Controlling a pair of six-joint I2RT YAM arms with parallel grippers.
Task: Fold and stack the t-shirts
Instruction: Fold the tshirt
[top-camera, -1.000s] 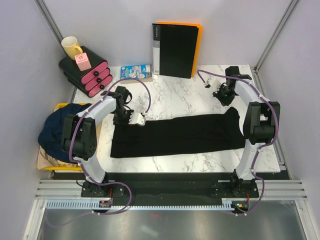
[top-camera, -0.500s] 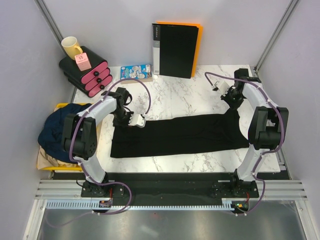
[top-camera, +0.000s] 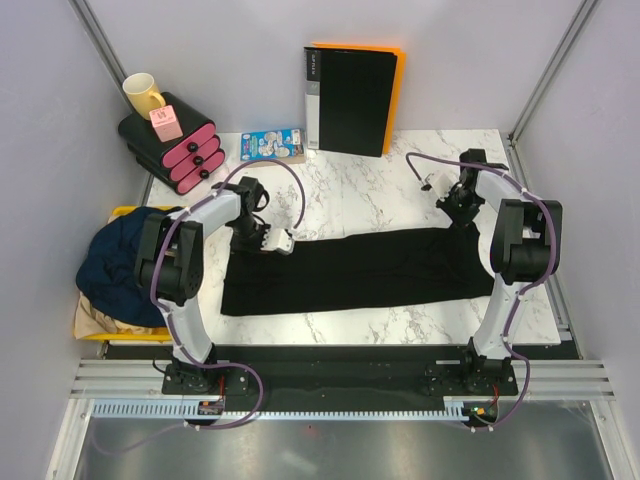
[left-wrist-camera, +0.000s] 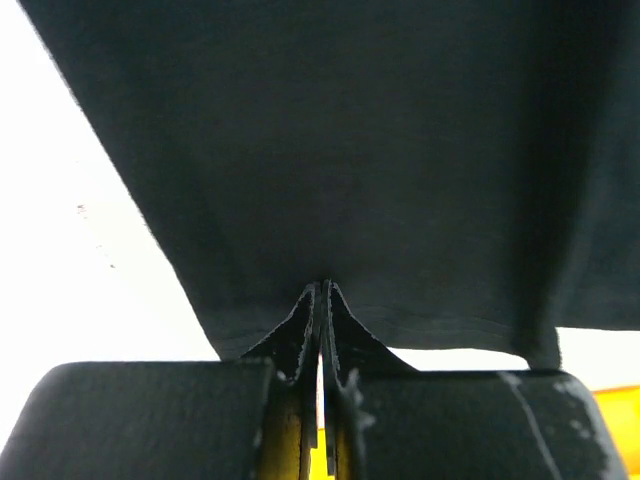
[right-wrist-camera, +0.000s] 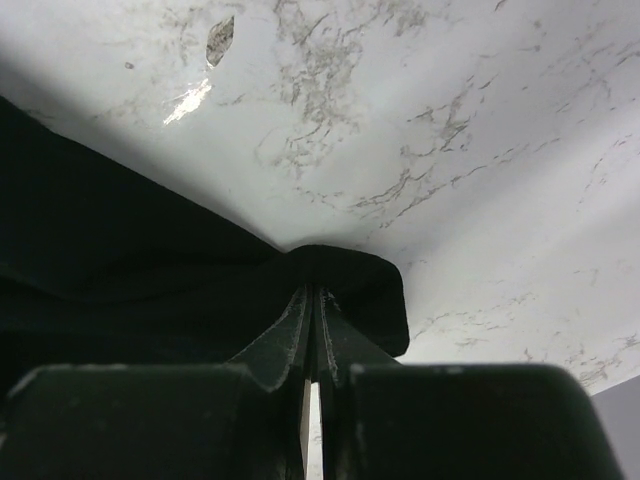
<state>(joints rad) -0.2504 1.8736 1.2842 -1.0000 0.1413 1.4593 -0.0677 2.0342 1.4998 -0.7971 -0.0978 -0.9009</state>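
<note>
My left gripper (left-wrist-camera: 321, 290) is clamped on the black t-shirt (top-camera: 350, 270) at its far left corner, and my right gripper (right-wrist-camera: 312, 290) pinches its far right corner. The shirt lies as a long band across the surface's middle, part-folded by my reckoning. Off the left edge, one navy t-shirt (top-camera: 112, 262) and one tan t-shirt (top-camera: 92, 322) lie heaped. Three shirts, none neatly stacked.

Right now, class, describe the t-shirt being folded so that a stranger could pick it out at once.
Start at the white marble table. Across its near half lies a black t-shirt, folded into a long flat band, the left hand and right hand pinching its far corners. Unlike the navy t-shirt heaped beside the table's left edge, it lies spread flat.
</note>
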